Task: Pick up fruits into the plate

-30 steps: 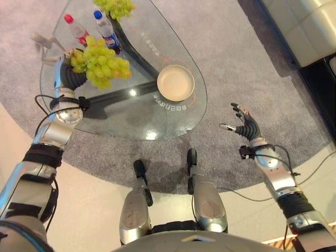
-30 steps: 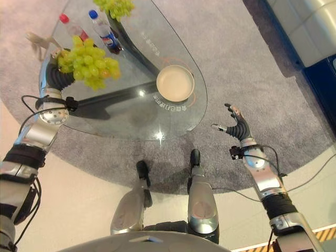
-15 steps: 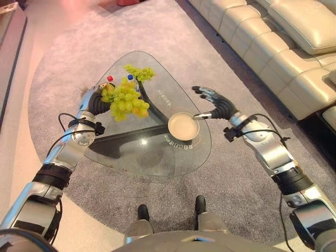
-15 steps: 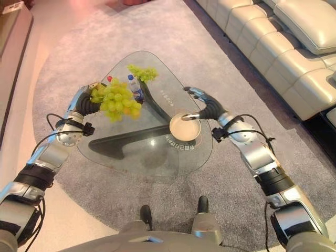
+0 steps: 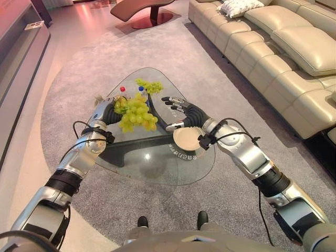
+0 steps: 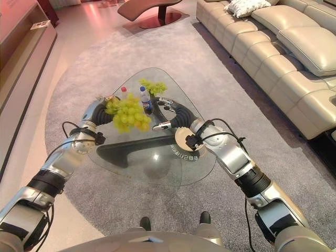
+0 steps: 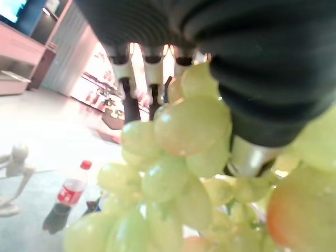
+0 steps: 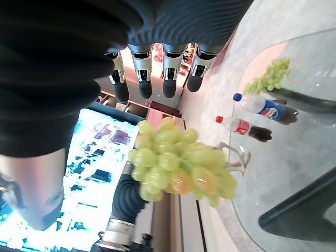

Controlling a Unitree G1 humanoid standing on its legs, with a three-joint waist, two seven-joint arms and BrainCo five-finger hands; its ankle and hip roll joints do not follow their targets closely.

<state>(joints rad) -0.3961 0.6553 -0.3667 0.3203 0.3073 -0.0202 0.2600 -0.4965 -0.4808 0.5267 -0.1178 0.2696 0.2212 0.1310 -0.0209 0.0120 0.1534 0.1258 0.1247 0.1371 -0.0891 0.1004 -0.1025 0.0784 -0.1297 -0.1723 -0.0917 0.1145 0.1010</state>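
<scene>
Left hand (image 5: 108,112) is holding a bunch of grapes (image 5: 136,114) above the glass table (image 5: 157,163).
Its fingers are curling round the bunch; the right hand (image 5: 185,113), fingers spreading wide, is hovering beside it, near the plate (image 5: 186,139). A second bunch (image 5: 149,85) is lying by two bottles (image 5: 140,93).

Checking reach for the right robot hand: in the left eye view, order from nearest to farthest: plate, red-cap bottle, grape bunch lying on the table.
From the right robot hand, open above the glass table:
1. Plate: just below the hand, at the table's near right edge.
2. Grape bunch lying on the table: at the far end.
3. Red-cap bottle: far left, behind the bunch held by the left robot hand.
</scene>
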